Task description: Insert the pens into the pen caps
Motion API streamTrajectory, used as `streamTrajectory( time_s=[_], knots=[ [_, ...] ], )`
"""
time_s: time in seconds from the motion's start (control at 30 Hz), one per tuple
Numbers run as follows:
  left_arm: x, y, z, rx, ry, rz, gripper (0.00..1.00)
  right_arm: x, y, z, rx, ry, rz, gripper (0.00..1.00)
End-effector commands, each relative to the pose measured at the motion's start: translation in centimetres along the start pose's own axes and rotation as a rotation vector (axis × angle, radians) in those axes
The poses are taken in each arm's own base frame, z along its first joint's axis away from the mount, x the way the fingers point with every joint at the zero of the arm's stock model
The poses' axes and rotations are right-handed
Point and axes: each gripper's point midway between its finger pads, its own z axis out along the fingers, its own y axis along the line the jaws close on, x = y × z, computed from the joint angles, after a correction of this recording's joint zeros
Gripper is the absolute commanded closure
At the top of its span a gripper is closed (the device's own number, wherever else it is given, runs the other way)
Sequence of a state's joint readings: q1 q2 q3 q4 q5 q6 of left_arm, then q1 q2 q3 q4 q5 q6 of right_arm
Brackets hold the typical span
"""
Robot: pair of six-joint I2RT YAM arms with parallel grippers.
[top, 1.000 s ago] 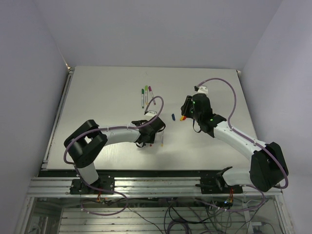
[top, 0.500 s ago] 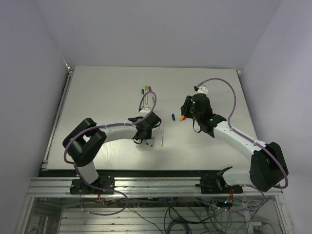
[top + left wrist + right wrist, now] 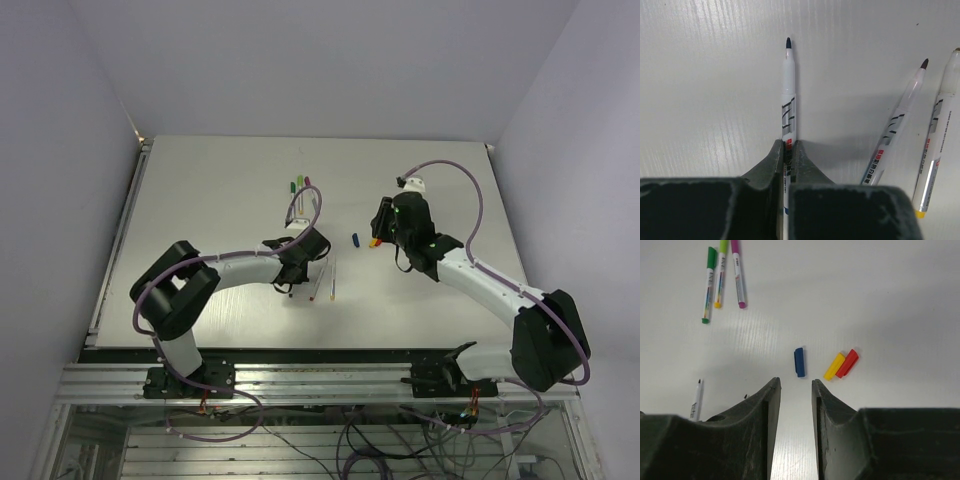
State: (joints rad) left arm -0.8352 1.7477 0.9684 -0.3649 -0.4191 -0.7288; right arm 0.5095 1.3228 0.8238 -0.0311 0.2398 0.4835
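Left tool (image 3: 788, 146) clenched on dark-tipped pen (image 3: 788, 85), well left of blue cap (image 3: 799, 362) on counter (image 3: 890, 300). Right tool (image 3: 796, 384) released, empty, near blue cap; yellow cap (image 3: 834, 366) and red cap (image 3: 847, 363) touching, just right of it.

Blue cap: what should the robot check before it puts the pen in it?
1. Left fingers shut on the dark-tipped pen: ok.
2. Pen tip bare, pointing away from fingers: ok.
3. Blue cap lying apart from yellow cap and red cap: ok.
4. Right fingers open and empty: ok.
5. Blue cap gripped: not ok.
6. Cap's open end: cannot tell.
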Motion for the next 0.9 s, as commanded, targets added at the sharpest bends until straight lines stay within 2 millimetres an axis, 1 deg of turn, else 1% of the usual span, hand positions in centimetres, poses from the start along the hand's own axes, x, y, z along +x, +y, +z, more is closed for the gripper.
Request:
streamTrajectory(
  time_s=[0.0,0.07,0.17,0.27,0.33,0.4,0.43,0.5,0.63,0.73,0.87],
  knots=[
    [7.2,2.4,1.5,-0.028,0.234,0.082,0.93,0.5,-0.3,0.7,0.014,0.034,-0.048,0.69],
    [6.0,1.7,1.0,0.008,0.195,0.081,0.93,1.3,-0.1,1.5,0.001,0.071,-0.072,0.69],
    [3.2,0.5,-0.1,0.063,0.115,0.092,0.93,2.6,0.6,2.6,-0.037,0.137,-0.111,0.68],
    [-0.3,-0.5,-1.8,0.101,0.019,0.112,0.93,4.0,0.9,3.8,-0.049,0.201,-0.144,0.66],
    [-2.4,-0.9,-3.0,0.115,-0.043,0.107,0.93,4.5,1.1,4.6,-0.059,0.224,-0.155,0.66],
    [-4.2,-1.3,-4.2,0.139,-0.102,0.093,0.93,4.8,1.3,5.4,-0.065,0.238,-0.167,0.65],
    [-5.0,-1.5,-4.8,0.155,-0.130,0.083,0.93,5.4,1.2,5.7,-0.062,0.254,-0.175,0.65],
    [-6.0,-1.8,-5.9,0.192,-0.174,0.059,0.93,5.0,1.6,6.6,-0.065,0.259,-0.187,0.64],
    [-6.8,-2.4,-7.5,0.281,-0.242,0.035,0.93,6.2,1.2,8.3,-0.038,0.302,-0.206,0.63],
    [-7.4,-2.8,-8.6,0.347,-0.296,0.021,0.93,6.6,1.3,9.0,-0.034,0.311,-0.203,0.63],
    [-7.8,-3.1,-9.7,0.401,-0.327,0.016,0.93,7.2,1.0,9.6,-0.017,0.327,-0.200,0.63]
  ],
)
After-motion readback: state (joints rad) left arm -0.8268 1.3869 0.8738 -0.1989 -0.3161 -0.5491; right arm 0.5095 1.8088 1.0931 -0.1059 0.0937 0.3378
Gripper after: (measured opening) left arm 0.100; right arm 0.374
